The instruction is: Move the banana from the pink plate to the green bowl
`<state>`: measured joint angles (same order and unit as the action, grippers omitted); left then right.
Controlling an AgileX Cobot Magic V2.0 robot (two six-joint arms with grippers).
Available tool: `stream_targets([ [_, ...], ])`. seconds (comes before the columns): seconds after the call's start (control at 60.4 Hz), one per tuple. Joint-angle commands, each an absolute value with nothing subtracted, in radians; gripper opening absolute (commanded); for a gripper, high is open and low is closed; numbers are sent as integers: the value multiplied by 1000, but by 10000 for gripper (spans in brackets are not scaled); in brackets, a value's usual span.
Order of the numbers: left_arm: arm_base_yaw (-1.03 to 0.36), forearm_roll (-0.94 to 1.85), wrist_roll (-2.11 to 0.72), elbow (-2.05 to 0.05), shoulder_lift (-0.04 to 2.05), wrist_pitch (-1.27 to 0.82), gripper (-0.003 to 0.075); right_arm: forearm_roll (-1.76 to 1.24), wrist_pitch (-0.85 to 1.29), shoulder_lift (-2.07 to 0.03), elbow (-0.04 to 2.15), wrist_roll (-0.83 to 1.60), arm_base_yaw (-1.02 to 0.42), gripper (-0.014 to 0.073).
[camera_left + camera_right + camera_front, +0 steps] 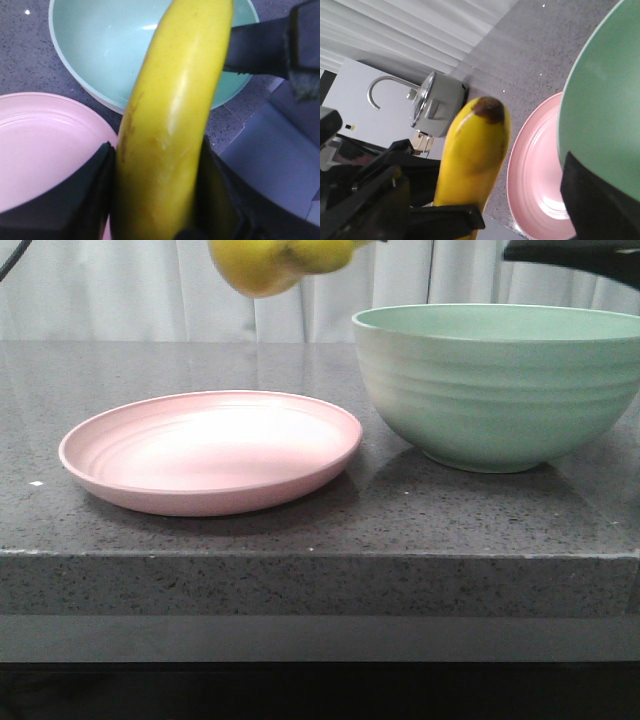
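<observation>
My left gripper [155, 200] is clenched on the banana [175, 120] and holds it high above the pink plate [210, 455], which lies bare. I judge this is the carrying step. Next I must close my right gripper on the banana, then release my left. My right gripper is open.

A: Is any writing, label, brand or number to be read anywhere?

B: None is found. The banana [170, 130] is seen bare of any sticker, and no mark is carried by the pink plate [110, 480] or the green bowl [500, 390].

A: And the grey box with the hook beyond the table, seen from the right wrist?

B: No legible lettering is shown on the grey box [437, 107] either; its details are too small to be read.
</observation>
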<state>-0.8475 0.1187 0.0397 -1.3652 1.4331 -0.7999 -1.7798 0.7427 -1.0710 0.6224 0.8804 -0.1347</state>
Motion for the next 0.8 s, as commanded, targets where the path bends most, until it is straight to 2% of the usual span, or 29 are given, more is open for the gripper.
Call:
stream_targets([
  [0.0,-858,133,41,-1400,1392,-733,94,-1917,764,-1089,687,918,-179,620],
  [0.249,-858,133,41,-1400,1392,-733,94,-1917,700,-1185,798,949,-263,620],
  [0.331,-858,133,41,-1400,1392,-733,94,-1917,705,-1202,813,949,-263,593],
  [0.398,-858,133,41,-1400,1392,-733,94,-1917,702,-1208,815,949,-263,535],
  [0.63,-858,133,41,-1400,1392,-735,119,-1917,699,-1209,815,949,-263,199],
  [0.712,-858,133,41,-1400,1392,-736,185,-1917,699,-1209,817,951,-263,132],
  [0.779,-858,133,41,-1400,1392,-736,285,-1917,698,-1209,825,957,-263,119],
])
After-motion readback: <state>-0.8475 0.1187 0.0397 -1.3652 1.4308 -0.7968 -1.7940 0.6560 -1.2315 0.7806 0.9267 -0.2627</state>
